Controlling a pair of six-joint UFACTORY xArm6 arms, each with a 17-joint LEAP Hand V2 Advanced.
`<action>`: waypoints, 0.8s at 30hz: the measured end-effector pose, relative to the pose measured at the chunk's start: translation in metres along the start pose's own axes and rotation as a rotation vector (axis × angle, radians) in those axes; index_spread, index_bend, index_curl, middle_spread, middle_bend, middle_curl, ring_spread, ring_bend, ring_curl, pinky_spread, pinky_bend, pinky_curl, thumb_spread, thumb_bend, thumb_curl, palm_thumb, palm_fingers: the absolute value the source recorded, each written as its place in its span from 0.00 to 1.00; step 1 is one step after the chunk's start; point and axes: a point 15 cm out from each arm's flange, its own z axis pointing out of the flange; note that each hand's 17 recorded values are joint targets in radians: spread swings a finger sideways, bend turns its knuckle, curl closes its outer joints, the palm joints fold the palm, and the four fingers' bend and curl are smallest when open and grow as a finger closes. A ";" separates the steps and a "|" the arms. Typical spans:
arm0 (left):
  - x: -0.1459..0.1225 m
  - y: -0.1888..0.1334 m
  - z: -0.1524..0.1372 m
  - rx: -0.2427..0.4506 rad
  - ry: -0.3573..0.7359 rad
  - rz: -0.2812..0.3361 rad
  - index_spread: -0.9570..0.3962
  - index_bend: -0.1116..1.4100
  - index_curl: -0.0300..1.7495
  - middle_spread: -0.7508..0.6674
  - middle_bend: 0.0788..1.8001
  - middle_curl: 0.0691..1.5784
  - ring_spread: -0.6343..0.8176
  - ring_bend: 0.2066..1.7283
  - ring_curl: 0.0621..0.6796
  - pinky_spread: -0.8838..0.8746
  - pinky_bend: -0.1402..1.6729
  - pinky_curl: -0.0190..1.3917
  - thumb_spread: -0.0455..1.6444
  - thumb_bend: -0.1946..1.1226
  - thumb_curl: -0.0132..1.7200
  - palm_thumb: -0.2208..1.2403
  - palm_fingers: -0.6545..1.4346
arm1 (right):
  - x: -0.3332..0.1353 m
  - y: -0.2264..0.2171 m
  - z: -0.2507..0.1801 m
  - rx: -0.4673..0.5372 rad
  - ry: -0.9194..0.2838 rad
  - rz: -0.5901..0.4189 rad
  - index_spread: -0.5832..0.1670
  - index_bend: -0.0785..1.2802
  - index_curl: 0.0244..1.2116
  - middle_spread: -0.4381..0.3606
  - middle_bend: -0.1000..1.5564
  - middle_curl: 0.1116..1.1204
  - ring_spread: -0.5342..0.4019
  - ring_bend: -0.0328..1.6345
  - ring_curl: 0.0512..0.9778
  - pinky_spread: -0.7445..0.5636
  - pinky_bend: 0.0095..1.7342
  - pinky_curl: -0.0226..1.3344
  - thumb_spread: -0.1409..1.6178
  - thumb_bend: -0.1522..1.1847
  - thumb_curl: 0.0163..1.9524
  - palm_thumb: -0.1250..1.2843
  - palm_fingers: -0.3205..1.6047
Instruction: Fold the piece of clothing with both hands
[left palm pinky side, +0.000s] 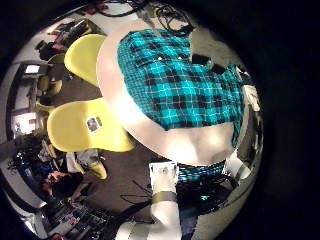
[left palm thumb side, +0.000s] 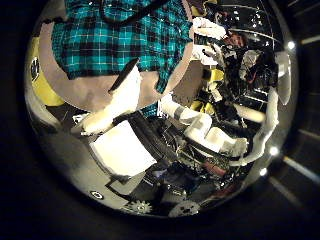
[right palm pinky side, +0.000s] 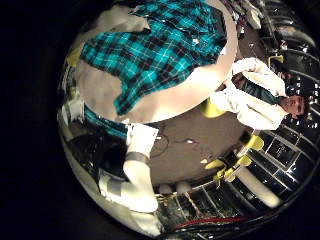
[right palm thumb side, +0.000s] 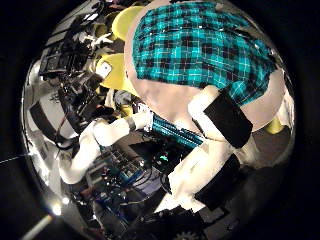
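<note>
While the plaid shirt (left palm pinky side: 180, 85) lies flat on the table (left palm pinky side: 150, 130), neither robot hand's state shows.

Each arm (right palm thumb side: 95, 135) is built of smooth, rounded white segments joined by cylindrical joints. In the right thumb side palm view a blocky white finger (right palm thumb side: 215, 150) of the robot hand carries a large black rectangular pad. In the left thumb side palm view a white arm (left palm thumb side: 205, 130) shows as a chain of bulbous white links. In the right little finger side palm view a grey band rings a white arm segment (right palm pinky side: 135, 165).
</note>
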 end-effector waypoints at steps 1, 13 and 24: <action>-0.002 0.001 0.001 -0.004 -0.004 -0.003 0.49 0.20 0.35 0.42 0.09 0.30 0.34 0.36 0.22 0.36 0.37 0.32 0.69 0.13 0.19 0.44 0.57 | 0.000 0.000 -0.001 0.001 0.000 0.001 0.28 0.18 0.25 0.48 0.31 0.28 0.51 0.58 0.19 0.72 0.53 0.01 0.98 0.11 0.15 0.60 0.34; -0.003 0.007 0.015 -0.038 -0.010 -0.004 0.50 0.20 0.35 0.43 0.09 0.30 0.34 0.36 0.22 0.36 0.37 0.33 0.69 0.13 0.19 0.44 0.56 | 0.001 0.002 -0.001 0.005 0.000 0.007 0.28 0.19 0.25 0.48 0.31 0.28 0.51 0.58 0.19 0.72 0.53 0.01 0.98 0.11 0.15 0.61 0.34; -0.016 -0.012 0.055 -0.017 -0.302 0.170 0.60 0.18 0.31 0.55 0.06 0.26 0.48 0.35 0.23 0.51 0.33 0.32 0.65 0.11 0.17 0.32 0.39 | 0.025 0.002 -0.012 0.029 -0.014 0.089 0.28 0.19 0.25 0.47 0.31 0.28 0.51 0.58 0.18 0.71 0.52 0.01 0.98 0.11 0.15 0.60 0.34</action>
